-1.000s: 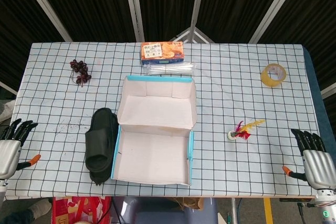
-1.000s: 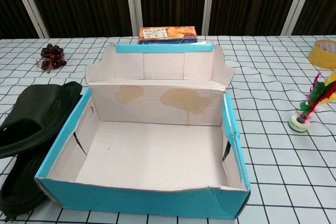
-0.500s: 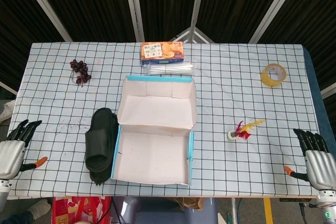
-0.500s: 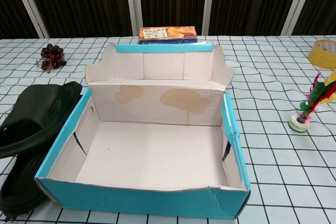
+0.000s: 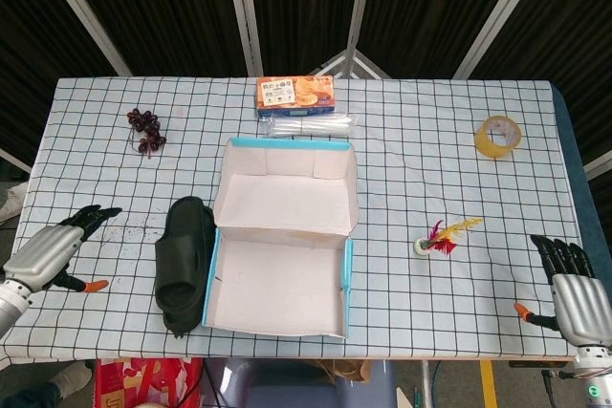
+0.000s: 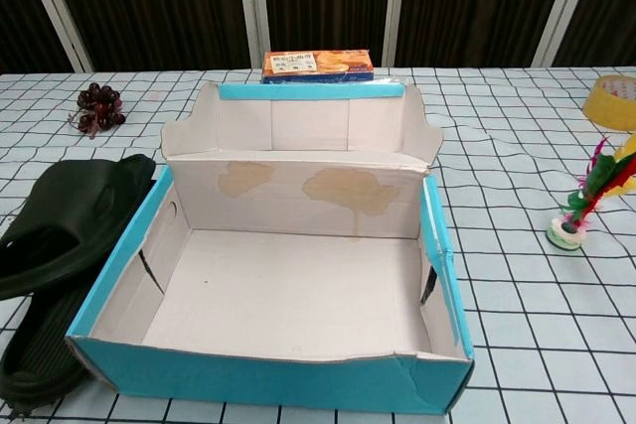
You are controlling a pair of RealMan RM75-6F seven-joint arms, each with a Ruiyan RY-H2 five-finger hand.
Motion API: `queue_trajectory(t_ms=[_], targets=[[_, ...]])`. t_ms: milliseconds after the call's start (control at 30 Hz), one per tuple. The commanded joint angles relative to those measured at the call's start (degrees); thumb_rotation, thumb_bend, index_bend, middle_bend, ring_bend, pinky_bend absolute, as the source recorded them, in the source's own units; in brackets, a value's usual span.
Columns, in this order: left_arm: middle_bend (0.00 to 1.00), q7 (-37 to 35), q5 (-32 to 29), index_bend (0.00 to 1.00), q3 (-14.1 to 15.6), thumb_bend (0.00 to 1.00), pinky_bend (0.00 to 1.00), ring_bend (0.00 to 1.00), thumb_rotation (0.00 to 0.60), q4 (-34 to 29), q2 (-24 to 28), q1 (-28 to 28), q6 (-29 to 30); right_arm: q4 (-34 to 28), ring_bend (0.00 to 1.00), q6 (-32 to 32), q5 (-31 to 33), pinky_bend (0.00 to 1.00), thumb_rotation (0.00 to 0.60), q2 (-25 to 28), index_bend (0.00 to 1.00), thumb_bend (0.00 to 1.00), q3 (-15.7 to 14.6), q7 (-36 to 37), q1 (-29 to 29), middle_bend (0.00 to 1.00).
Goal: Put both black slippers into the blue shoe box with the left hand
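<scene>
Left hand (image 5: 53,253) hovered spread, empty, over checked tablecloth (image 5: 430,160); black slippers (image 5: 185,260) stacked to its right beside blue shoe box (image 5: 283,241); lower slipper mostly hidden; right hand (image 5: 572,291) spread, partly cropped.

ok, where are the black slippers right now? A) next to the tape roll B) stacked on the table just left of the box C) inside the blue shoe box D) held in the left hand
B: the black slippers lie stacked on the table against the left wall of the blue shoe box, whose inside is bare cardboard; the left hand is empty, further left.
</scene>
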Motion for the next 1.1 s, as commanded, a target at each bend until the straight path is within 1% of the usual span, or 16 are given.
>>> queue_trajectory(t_ms=[33,167,267,367,467,600,800,1100], targets=[[0.1,-3.48,-3.43,0.0,-1.75,0.04,0.17,0.02,0.6,-1.63,3.27,-6.9,-10.09,-0.04,0.05,-0.05,0.1,0.04,0.6,0.05,0.03,0.16,0.03,0.05,0.01,0.11],[0.11,-2.86,-5.68,0.0,-2.14,0.02,0.17,0.02,0.6,-1.68,1.9,-9.72,-14.8,0.06,0.05,0.11,0.09,0.04,0.6,0.12,0.03,0.16,0.12,0.4,-0.03,0.11],[0.11,-2.4,-6.68,0.0,-2.35,0.0,0.17,0.02,0.6,-1.42,0.75,-10.81,-16.18,0.14,0.05,0.25,0.01,0.04,0.6,0.13,0.03,0.16,0.1,0.54,-0.11,0.11],[0.12,-0.75,-8.97,0.0,-2.41,0.0,0.17,0.02,0.596,-0.83,-1.32,-12.18,-17.38,0.24,0.05,0.34,-0.18,0.04,0.6,0.19,0.03,0.16,0.05,0.82,-0.16,0.11],[0.13,1.28,-11.25,0.0,-2.29,0.0,0.17,0.02,0.551,-0.57,-2.87,-13.78,-18.81,0.28,0.05,0.34,-0.24,0.04,0.6,0.22,0.03,0.16,0.02,0.98,-0.18,0.11],[0.13,5.49,-13.91,0.0,-1.62,0.0,0.17,0.02,0.507,-0.63,-4.18,-15.76,-19.69,0.29,0.05,0.4,-0.3,0.04,0.6,0.29,0.03,0.16,0.01,1.14,-0.21,0.11],[0.12,14.17,-19.95,0.0,0.69,0.0,0.17,0.02,0.471,-1.61,-5.27,-18.19,-17.77,0.43,0.05,0.5,-0.62,0.04,0.6,0.33,0.03,0.16,-0.04,1.43,-0.22,0.11],[0.12,27.75,-29.95,0.0,5.25,0.0,0.17,0.02,0.469,-3.24,-7.57,-21.88,-12.11,0.29,0.06,0.35,-0.63,0.04,0.6,0.47,0.03,0.16,-0.11,1.6,-0.21,0.11]])
